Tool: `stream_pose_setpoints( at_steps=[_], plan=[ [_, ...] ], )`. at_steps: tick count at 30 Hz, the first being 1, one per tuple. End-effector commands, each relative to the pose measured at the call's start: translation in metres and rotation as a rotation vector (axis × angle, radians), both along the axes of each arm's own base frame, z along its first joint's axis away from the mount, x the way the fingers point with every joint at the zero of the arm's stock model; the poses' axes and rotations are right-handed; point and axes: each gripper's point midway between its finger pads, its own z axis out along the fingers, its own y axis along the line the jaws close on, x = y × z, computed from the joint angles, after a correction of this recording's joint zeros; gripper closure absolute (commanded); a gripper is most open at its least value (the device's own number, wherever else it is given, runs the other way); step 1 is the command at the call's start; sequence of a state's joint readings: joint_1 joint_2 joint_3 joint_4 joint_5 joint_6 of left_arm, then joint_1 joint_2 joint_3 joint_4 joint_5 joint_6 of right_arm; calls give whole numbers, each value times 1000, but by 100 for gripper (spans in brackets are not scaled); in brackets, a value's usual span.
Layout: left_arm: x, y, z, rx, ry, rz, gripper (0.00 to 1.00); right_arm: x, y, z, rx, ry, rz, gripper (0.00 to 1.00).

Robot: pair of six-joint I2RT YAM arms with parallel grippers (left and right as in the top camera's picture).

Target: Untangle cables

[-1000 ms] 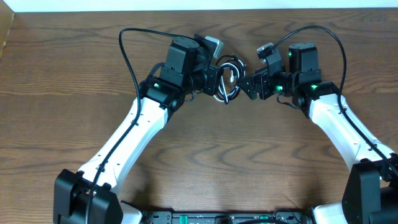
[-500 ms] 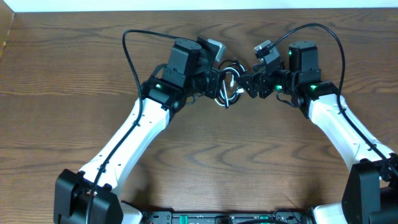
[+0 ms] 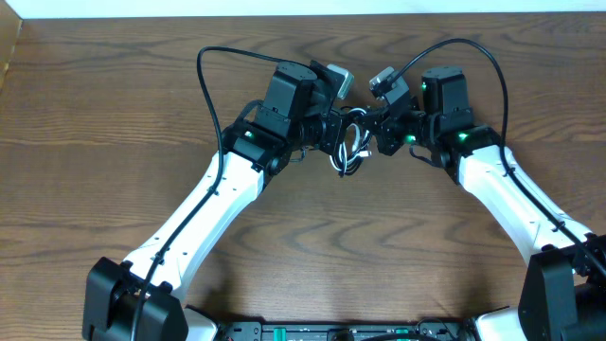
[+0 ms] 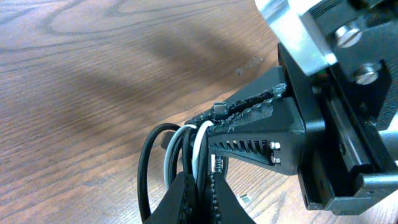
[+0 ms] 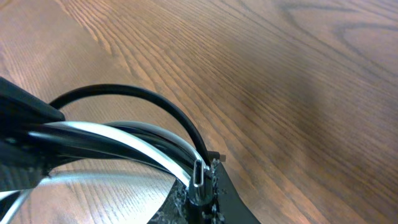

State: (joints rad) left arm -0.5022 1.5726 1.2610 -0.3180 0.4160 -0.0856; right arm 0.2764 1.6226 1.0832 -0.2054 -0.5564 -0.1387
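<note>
Overhead: thin black and white cords [image 3: 351, 152] sit bunched btwn left gripper [image 3: 337, 134] & right gripper [image 3: 373, 131]; strands too small to tell which crosses which, fingertips lost in the bundle. Left arm's black base [image 3: 128, 303] & right arm's black base [image 3: 559, 289] cut off at bottom edge. Left wrist view: cord loops & own fingers [image 4: 180, 202] run off bottom edge. Right wrist view: cords exit left behind a blurred black shape [image 5: 18, 127]; own rough black fingertip [image 5: 199, 208] cut by bottom edge
</note>
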Motion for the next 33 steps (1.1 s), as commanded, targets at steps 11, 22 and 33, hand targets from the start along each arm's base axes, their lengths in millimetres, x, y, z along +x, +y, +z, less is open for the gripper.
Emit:
stream_pose_setpoints(
  at_steps=[11, 22, 33],
  plan=[
    [11, 17, 4, 61, -55, 42, 93, 28, -99, -35, -182, 136, -494, 99],
    [53, 109, 0, 77, -20, 268, 93, 20, -180, -52, -222, 259, -702, 99],
    [47, 103, -3, 77, 0, 248, 91, 9, -137, -54, -243, 249, -526, 99]
  ],
)
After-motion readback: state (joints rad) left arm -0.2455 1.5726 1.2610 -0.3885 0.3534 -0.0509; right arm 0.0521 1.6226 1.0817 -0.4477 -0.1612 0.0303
